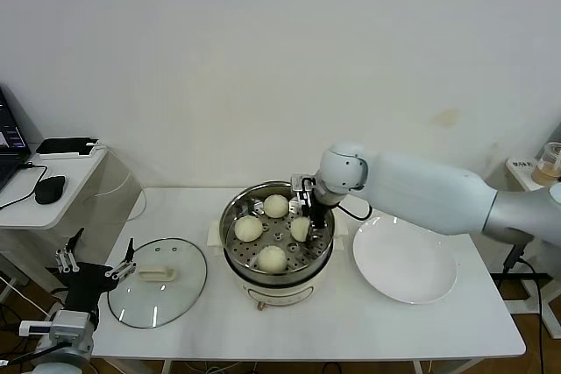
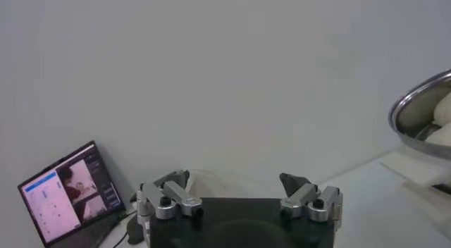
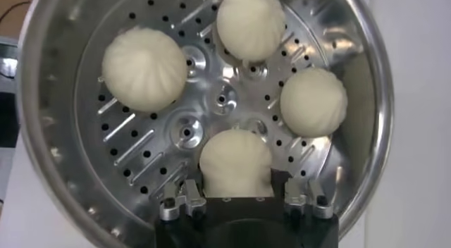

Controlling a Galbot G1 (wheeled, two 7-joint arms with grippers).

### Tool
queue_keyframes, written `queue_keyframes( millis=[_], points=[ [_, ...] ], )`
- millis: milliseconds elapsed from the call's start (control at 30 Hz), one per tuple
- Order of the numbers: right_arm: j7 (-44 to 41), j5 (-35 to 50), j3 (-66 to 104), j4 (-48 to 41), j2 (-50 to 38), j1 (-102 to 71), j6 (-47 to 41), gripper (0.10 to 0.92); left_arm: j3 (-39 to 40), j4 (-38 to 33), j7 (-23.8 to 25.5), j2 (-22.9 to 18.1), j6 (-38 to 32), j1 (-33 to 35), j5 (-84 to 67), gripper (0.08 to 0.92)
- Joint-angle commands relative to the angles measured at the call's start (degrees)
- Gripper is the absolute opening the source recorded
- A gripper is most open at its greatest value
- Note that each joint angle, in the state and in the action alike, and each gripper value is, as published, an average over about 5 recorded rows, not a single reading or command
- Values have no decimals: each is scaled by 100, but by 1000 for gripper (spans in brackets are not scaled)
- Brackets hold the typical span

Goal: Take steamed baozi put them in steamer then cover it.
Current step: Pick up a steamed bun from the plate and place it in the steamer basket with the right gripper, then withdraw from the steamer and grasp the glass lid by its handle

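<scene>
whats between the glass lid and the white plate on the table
The steamer sits between the cover and the plate, holding all four baozi; the head view shows it.

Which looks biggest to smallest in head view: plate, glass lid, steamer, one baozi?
1. steamer
2. white plate and glass lid: look about alike, not ranked
3. baozi, smallest; the right gripper holds another.

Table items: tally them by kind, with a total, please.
Baozi: 4, all in the steamer, one between the right gripper jaws
Steamer: 1
Glass cover: 1
White plate: 1
Total: 7
</scene>
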Motion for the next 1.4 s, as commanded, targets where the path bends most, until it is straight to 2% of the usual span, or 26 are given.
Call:
queue_keyframes(
  millis=[33, 133, 300, 400, 533, 633, 767, 900, 1033, 1133, 1267, 1400],
  points=[
    [20, -53, 43, -34, 50, -124, -87, 596, -16, -11, 1, -4, 0, 15, 5, 823],
    [-50, -90, 112, 59, -29, -59, -46, 645, -25, -20, 0, -10, 0, 23, 5, 823],
    [-84, 3, 341, 310, -227, 136, -6, 779, -22, -30, -1, -28, 0, 19, 7, 823],
    [-86, 97, 553, 596, -443, 221, -5, 816, -13, -38, 0, -38, 0, 14, 8, 823],
    [106, 224, 929, 1206, -868, 177, -18, 822, -9, -50, 0, -40, 0, 13, 6, 823],
    [678, 338, 1296, 1727, -1265, -96, -57, 823, -5, -52, -3, -49, -5, 11, 6, 823],
    [2261, 490, 2308, 2461, -2003, -1303, 186, 823, 26, -52, -20, -91, -18, 3, 10, 823],
    [3624, 26, 4516, 2887, -2357, -3863, 1260, 823, 117, -26, -74, -153, -142, -10, 42, 823],
    [4025, -1253, 7404, 2965, -1488, -6782, 2875, 823, 261, 46, -128, -225, -391, 11, 142, 823],
    [4018, -1776, 9063, 3057, -480, -8233, 3901, 823, 355, 111, -148, -284, -478, 37, 220, 823],
    [3704, -1303, 10481, 3143, 721, -9323, 4832, 823, 448, 328, -195, -428, -729, 73, 392, 823],
    [3335, -744, 11332, 3046, 1568, -9954, 5226, 823, 602, 651, -291, -553, -1022, 138, 836, 823]
  ],
)
